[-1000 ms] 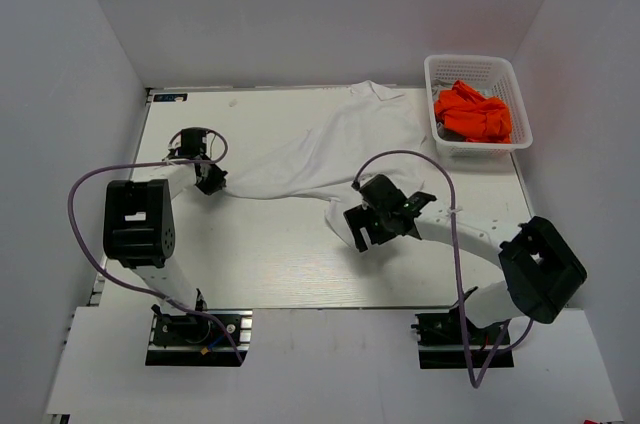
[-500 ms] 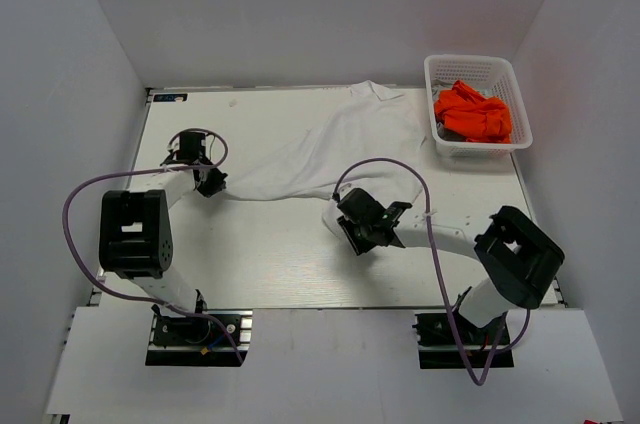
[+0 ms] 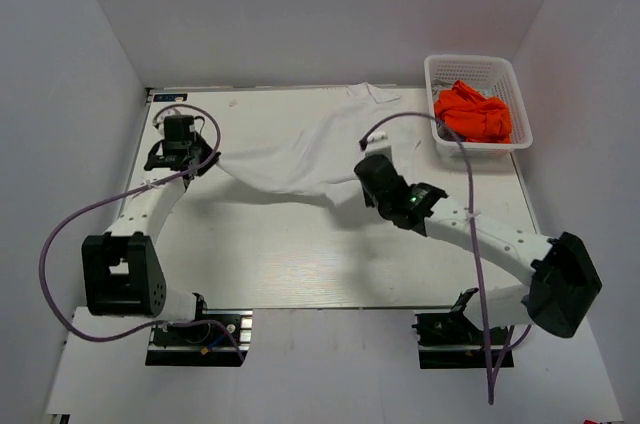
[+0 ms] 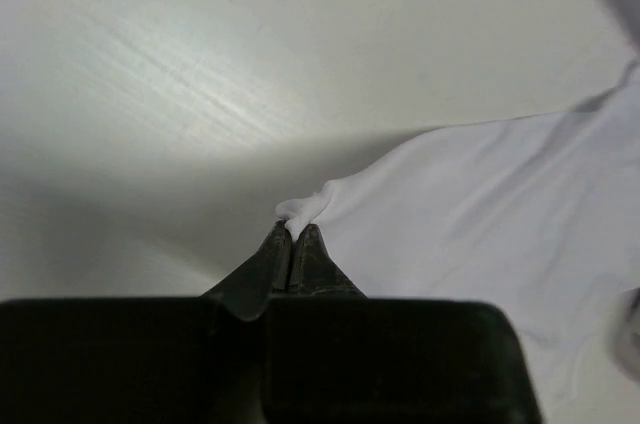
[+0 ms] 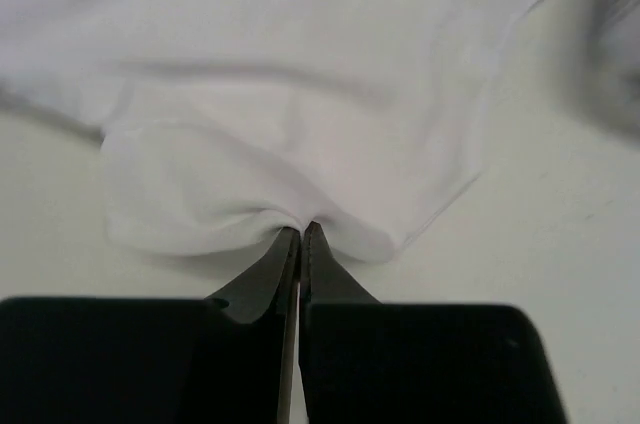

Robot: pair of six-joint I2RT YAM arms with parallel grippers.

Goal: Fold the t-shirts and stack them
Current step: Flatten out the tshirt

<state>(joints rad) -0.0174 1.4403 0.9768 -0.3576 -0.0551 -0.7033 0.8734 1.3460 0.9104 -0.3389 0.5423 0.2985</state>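
The white t-shirt (image 3: 310, 144) lies stretched across the back half of the table, its collar toward the far edge. My left gripper (image 3: 207, 157) is shut on the shirt's left corner, and a small tuft of white cloth (image 4: 305, 208) pokes out between its jaws (image 4: 296, 234). My right gripper (image 3: 366, 170) is shut on the shirt's near right edge, with the white t-shirt (image 5: 300, 124) bunched at the jaw tips (image 5: 301, 234). The orange t-shirt (image 3: 473, 112) lies crumpled inside the basket.
A white lattice basket (image 3: 445, 69) stands at the table's back right corner. Purple cables loop off both arms. White walls close in the table on the left, back and right.
My right gripper has shut on the shirt's edge and swung back. My left arm has moved up, lifting the white shirt's corner.
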